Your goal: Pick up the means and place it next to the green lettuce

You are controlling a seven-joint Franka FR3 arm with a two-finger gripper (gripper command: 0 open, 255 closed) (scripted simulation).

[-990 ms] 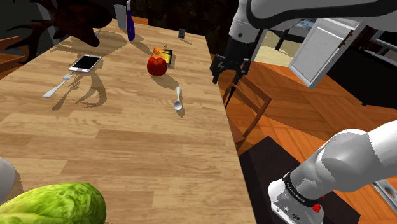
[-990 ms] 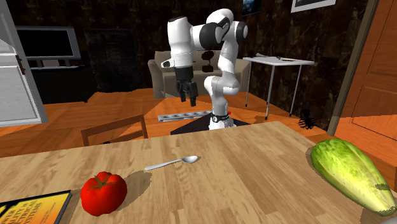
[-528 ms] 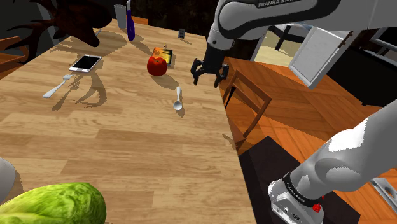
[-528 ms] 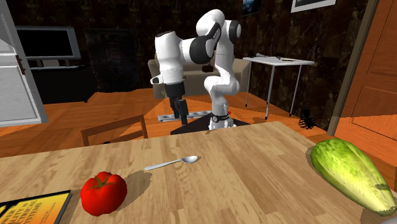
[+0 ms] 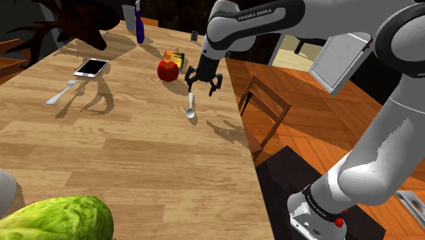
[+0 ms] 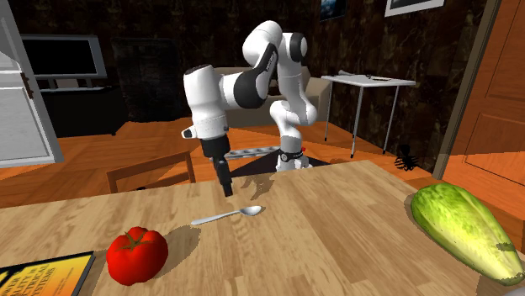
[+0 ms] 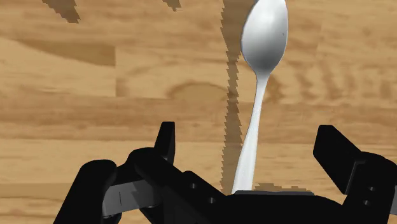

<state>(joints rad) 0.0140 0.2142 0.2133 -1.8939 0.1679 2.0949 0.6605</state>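
spoon (image 5: 191, 106) flat on bench (image 5: 122, 157) | arm reaches out over bench edge, wrist pointing down | tool (image 5: 203, 87) spread, hovering above spoon handle, not touching

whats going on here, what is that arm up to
The white arm's black two-finger gripper hovers open just above the pale spoon lying on the light wooden table, close to the red tomato. In the wrist view the spoon's handle runs between the fingers, which do not touch it, so nothing is held yet. The green lettuce lies at the table's other end, well away from the spoon.
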